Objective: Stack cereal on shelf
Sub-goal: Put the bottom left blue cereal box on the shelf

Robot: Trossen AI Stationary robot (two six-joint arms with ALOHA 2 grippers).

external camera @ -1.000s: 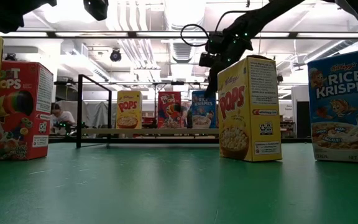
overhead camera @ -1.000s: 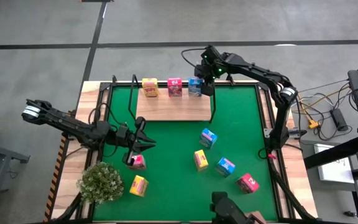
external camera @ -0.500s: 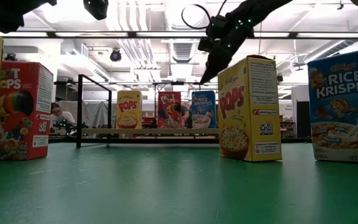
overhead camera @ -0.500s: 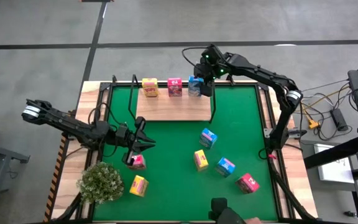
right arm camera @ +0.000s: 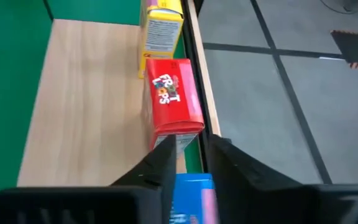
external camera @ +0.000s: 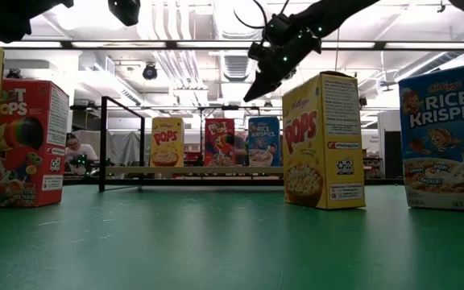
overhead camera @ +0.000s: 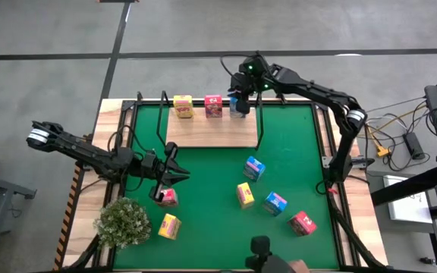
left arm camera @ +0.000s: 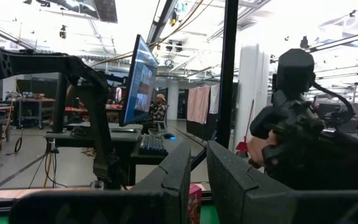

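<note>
Three cereal cartons point(overhead camera: 212, 106), yellow, red and blue, line the shelf point(overhead camera: 211, 129) rear edge; the right wrist view shows the right gripper point(right arm camera: 190, 171) nearly closed, empty, above the blue one, left gripper point(overhead camera: 174, 175) unclear.

Three cereal cartons point(external camera: 217, 142) on shelf point(external camera: 192, 171)

Three cereal cartons point(overhead camera: 212, 106) in row on shelf point(overhead camera: 211, 130) rear edge; six scattered on mat point(overhead camera: 294, 152) in front.
</note>
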